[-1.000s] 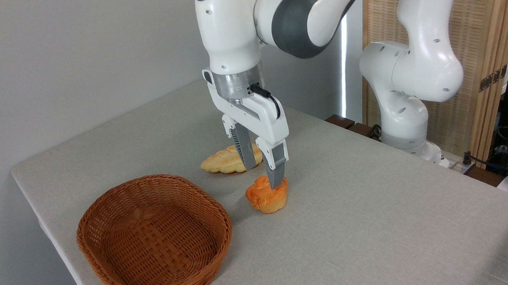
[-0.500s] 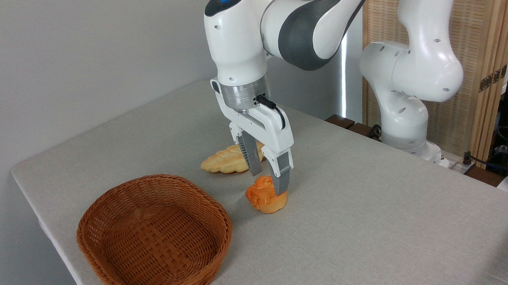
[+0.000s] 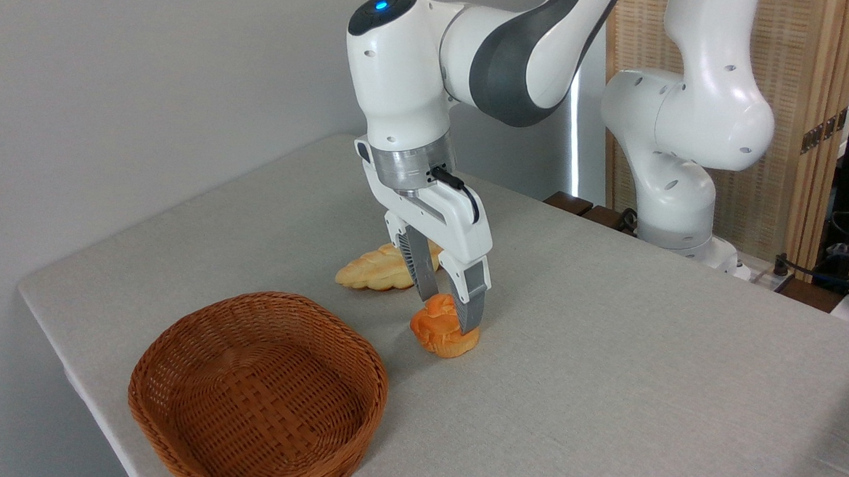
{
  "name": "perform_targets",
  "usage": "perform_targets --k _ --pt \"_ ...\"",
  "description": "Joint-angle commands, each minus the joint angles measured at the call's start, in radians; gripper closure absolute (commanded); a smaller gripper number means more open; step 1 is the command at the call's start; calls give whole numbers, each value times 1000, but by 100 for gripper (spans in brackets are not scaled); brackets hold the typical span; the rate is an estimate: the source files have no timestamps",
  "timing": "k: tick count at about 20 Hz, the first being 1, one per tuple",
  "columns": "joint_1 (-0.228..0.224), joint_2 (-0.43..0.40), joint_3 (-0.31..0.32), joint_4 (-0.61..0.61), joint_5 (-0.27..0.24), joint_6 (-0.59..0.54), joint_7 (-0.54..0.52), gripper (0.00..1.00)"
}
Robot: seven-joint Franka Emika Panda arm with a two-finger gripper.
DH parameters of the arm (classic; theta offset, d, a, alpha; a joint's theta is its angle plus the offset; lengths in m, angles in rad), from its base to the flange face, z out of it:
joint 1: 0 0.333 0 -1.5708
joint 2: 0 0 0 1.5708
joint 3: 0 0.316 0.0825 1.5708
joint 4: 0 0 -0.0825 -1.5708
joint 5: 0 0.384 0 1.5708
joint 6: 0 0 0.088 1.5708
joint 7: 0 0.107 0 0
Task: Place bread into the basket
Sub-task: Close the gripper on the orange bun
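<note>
The deep-orange knotted bun (image 3: pixel 441 332) was straddled by the parted, not-yet-clamped gripper (image 3: pixel 449 311) — closing was judged next, before transfer to the reddish-brown wicker basket (image 3: pixel 188 443).

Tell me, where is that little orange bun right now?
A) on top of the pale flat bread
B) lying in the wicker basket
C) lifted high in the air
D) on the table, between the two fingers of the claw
D: the orange bun sits on the table with the claw straddling it, beside the empty wicker basket and apart from the pale flat bread.
</note>
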Motion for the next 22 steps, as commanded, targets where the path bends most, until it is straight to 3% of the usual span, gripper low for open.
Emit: perform_targets --k 1,3,10,12,22 --pt "-3 -12 2 -20 18 26 8 0" --pt "-3 -10 2 -21 18 26 8 1" --pt "-3 -6 2 -27 18 51 8 43" --pt "-3 -4 2 -28 18 52 10 50" --pt "-3 -4 2 -28 16 56 30 63"
